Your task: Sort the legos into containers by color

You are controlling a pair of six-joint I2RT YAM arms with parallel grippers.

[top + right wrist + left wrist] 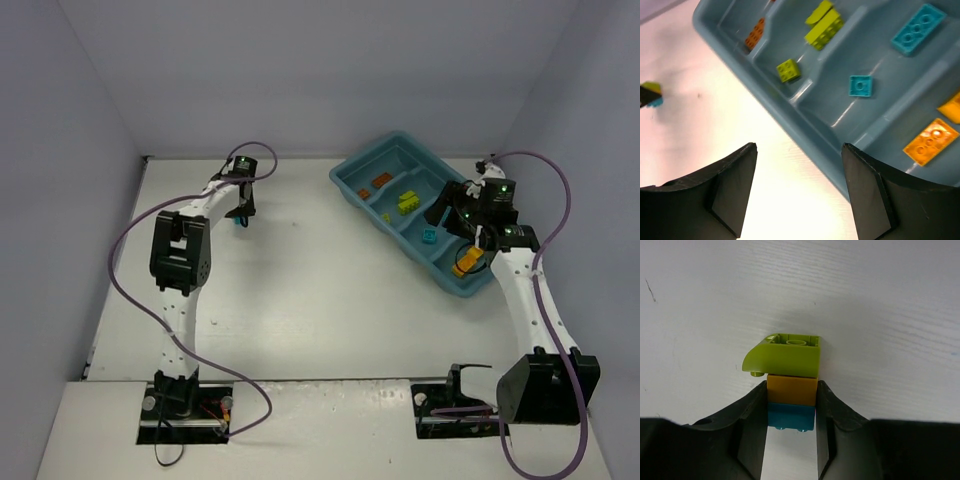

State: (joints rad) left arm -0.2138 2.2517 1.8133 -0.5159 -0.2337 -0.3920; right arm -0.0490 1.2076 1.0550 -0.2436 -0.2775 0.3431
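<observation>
While our right gripper [799,165] hangs half open and empty at the tray [805,137], our left gripper [791,392] clamps a three-colour lego stack [786,357].

No text, label, brand, number or sign can be read in any of the three views.
</observation>
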